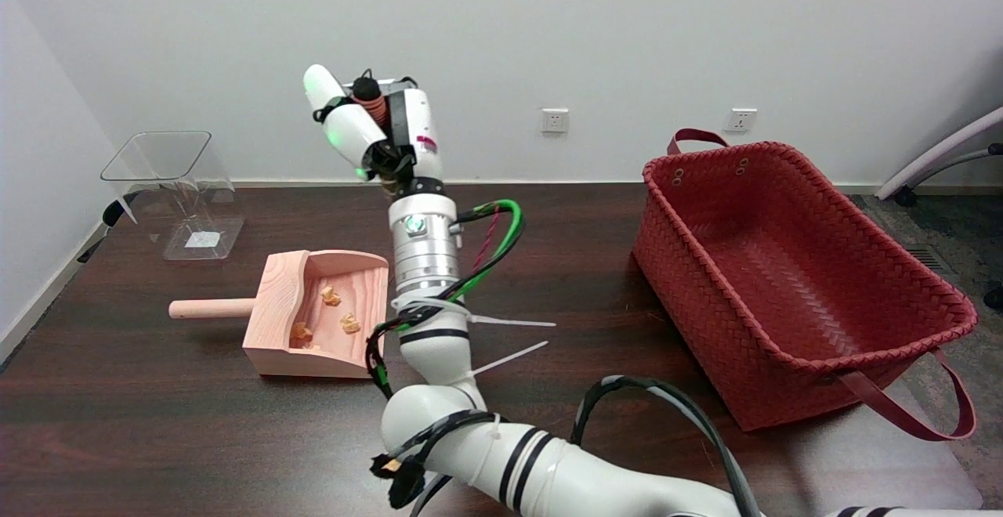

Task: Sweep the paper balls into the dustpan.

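Observation:
A pale wooden dustpan (274,329) lies on the dark table, its handle pointing left and its mouth facing right. Three orange paper balls (330,295) (349,323) (300,334) lie inside it. My right hand (376,137) is raised above and to the right of the pan's mouth. It grips the brush, whose red-and-black handle end (370,102) sticks out above the fingers. The bristles are hidden behind my wrist and forearm.
A clear plastic container (176,188) stands at the back left near the wall. A large red woven basket (783,266) fills the right side of the table. Cables and zip ties hang off my forearm (470,266) beside the pan.

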`<state>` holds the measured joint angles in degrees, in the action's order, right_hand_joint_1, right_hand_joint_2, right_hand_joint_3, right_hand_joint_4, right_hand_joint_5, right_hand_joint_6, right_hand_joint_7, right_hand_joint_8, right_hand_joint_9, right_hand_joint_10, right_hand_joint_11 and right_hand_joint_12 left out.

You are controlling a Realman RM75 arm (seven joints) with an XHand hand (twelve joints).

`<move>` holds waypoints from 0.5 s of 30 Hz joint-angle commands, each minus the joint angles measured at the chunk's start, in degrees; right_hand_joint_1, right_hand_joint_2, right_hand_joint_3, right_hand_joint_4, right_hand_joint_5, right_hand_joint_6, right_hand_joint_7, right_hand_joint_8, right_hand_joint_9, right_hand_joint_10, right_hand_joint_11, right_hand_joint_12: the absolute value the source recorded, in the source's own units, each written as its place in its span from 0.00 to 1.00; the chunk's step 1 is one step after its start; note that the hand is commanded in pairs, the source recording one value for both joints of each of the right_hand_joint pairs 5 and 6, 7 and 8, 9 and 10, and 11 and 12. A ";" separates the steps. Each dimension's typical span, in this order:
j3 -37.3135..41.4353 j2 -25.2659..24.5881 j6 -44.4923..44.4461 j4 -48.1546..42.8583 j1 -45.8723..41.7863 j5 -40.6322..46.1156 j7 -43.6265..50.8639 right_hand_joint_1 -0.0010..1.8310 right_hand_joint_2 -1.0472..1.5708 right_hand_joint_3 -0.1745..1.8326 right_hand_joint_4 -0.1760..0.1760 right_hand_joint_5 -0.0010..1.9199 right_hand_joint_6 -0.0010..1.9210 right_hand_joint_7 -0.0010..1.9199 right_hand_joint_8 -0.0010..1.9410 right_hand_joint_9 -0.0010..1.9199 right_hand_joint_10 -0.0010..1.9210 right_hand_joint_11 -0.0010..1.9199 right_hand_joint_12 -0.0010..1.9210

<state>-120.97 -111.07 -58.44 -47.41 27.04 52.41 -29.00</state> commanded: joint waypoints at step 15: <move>0.08 8.52 4.77 17.93 5.71 -1.17 -7.57 0.37 1.00 0.27 0.50 1.00 1.00 1.00 0.99 1.00 1.00 1.00 1.00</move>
<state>-120.95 -105.66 -58.71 -44.07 27.56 51.70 -25.48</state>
